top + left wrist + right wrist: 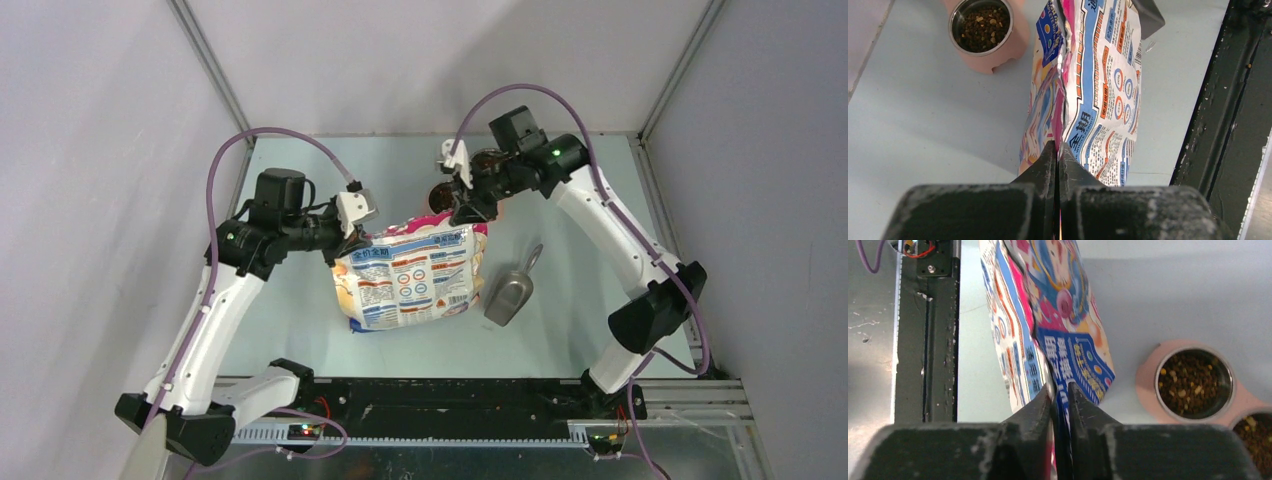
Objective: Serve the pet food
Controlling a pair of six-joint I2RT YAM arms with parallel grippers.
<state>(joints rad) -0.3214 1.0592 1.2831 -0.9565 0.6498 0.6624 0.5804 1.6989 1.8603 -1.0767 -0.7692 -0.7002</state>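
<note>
The pet food (980,27) fills a steel bowl set in a pink dish (998,60); the right wrist view shows pet food (1193,382) in that bowl and in a second one (1255,432). The printed bag (410,280) stands between my arms. My left gripper (1057,145) is shut on the bag's (1098,90) top edge at its left corner (352,238). My right gripper (1060,387) has its jaws a little apart around the bag's (1048,315) other top corner (462,215). The grey metal scoop (510,295) lies on the table right of the bag.
The pink dish (440,195) sits behind the bag, mostly hidden under my right arm. A black rail (450,400) runs along the table's near edge. Grey walls close in the table at the back and on both sides.
</note>
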